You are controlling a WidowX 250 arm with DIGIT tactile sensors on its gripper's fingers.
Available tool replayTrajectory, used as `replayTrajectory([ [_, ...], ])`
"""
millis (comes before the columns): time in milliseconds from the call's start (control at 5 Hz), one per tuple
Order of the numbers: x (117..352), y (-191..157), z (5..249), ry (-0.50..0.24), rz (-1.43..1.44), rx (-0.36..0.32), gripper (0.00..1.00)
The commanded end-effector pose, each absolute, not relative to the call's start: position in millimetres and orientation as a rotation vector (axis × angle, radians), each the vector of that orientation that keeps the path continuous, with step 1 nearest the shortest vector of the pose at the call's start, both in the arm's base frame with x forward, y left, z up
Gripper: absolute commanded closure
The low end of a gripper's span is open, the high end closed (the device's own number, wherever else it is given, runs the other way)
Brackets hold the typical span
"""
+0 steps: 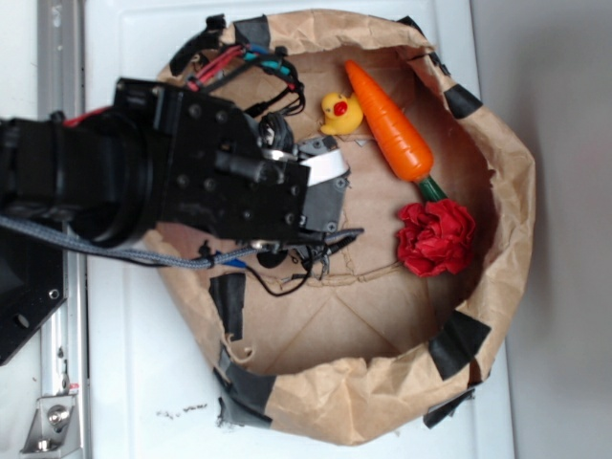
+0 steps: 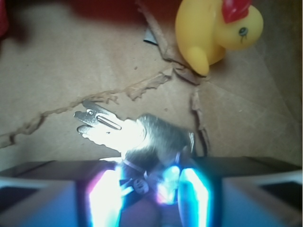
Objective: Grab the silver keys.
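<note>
The silver keys [image 2: 142, 132] lie fanned on the brown paper floor in the wrist view, blades pointing up-left and glaring in the light. Their ring end sits between my two fingers. My gripper [image 2: 150, 189] is down on the bag floor, and its jaws are still partly open around the ring end of the bunch. In the exterior view my gripper [image 1: 325, 196] hangs over the left middle of the paper bag [image 1: 497, 124] and hides the keys.
A yellow rubber duck [image 1: 339, 113] sits just past the gripper and also shows in the wrist view [image 2: 215, 30]. An orange carrot [image 1: 387, 120] and a red crumpled flower [image 1: 437, 236] lie to the right. The bag's raised paper walls ring the floor.
</note>
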State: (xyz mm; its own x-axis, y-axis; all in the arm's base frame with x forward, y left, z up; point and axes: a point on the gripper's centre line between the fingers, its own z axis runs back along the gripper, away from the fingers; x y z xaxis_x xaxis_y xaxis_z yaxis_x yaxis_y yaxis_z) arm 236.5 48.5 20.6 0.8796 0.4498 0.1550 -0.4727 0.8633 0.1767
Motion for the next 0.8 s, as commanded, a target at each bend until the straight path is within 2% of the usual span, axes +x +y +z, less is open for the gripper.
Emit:
replayTrajectory([
  [0, 234.6, 50.0, 25.5, -0.101, 0.471, 0.209, 1.00],
  [400, 235.2, 51.0, 28.8, -0.092, 0.478, 0.209, 1.00],
  [600, 234.8, 49.5, 54.1, -0.054, 0.482, 0.186, 1.00],
])
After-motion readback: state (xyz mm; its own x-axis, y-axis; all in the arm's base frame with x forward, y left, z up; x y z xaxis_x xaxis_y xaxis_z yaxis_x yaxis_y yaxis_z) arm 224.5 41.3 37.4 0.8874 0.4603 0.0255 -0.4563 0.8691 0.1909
